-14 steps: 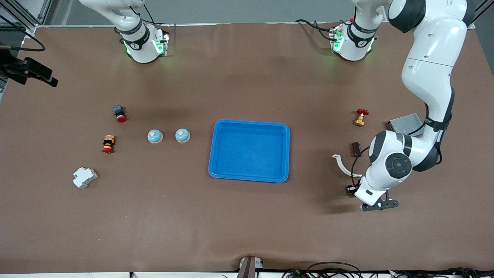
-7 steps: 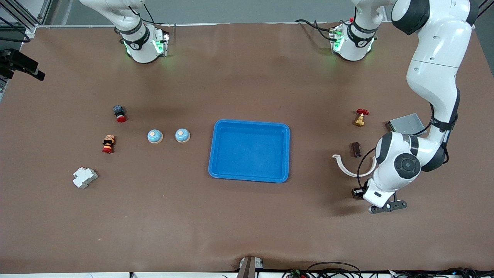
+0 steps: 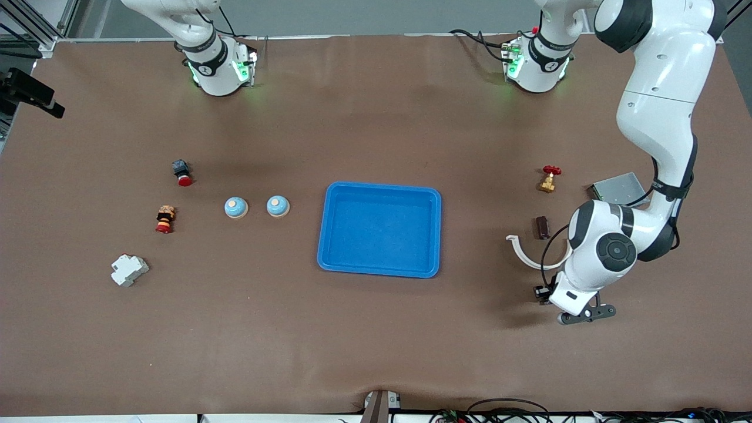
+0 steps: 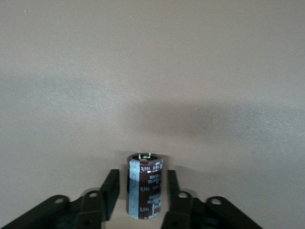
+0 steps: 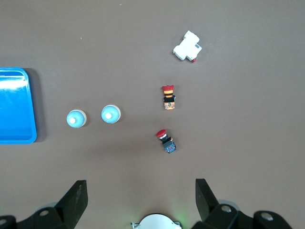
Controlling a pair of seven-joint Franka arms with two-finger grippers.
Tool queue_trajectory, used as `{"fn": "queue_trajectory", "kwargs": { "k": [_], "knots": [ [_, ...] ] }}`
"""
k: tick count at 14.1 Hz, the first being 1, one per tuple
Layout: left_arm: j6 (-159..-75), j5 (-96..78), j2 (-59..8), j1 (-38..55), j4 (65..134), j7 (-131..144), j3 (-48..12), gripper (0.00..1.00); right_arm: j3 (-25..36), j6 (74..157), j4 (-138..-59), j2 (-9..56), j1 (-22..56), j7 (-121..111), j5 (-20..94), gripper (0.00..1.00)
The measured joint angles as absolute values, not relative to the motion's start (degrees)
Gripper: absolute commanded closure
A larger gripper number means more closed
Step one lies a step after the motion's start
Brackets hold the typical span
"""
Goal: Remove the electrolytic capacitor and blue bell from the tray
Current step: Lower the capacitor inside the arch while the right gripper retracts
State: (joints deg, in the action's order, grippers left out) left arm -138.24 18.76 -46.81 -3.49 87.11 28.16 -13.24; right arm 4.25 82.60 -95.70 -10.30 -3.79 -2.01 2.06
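Standing upright on the counter [image 3: 376, 329], the capacitor [image 4: 144, 186] is seen between the left claw [image 4: 142, 198] fingers, toward the left arm's end.
Small gaps are noted beside the capacitor. Two bells [image 3: 278, 206] rest beside the blue tray [image 3: 380, 188]; the right claw [image 5: 141, 200] is held wide above.

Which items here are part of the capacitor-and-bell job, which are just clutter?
Job items:
- capacitor, upright between the left gripper fingers
- two blue bells
- blue tray
- right gripper, open, waiting

Lying about:
- two red-capped push buttons
- white breaker
- brass valve
- white curved clip
- grey metal box
- small brown block
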Motion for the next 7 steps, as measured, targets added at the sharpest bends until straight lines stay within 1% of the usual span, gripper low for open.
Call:
{"fn": "queue_trajectory", "kwargs": {
  "k": [5,7],
  "knots": [
    [-138.0,18.8,-46.6,-3.4,86.7,29.1,-13.2,0.0,3.8,82.6,-95.4,-10.3,-3.8,-2.0,2.0,0.0],
    [-135.1,18.8,-45.6,-3.5,86.5,29.1,-13.4,0.0,3.8,82.6,-95.4,-10.3,-3.8,-2.0,2.0,0.0]
  ]
}}
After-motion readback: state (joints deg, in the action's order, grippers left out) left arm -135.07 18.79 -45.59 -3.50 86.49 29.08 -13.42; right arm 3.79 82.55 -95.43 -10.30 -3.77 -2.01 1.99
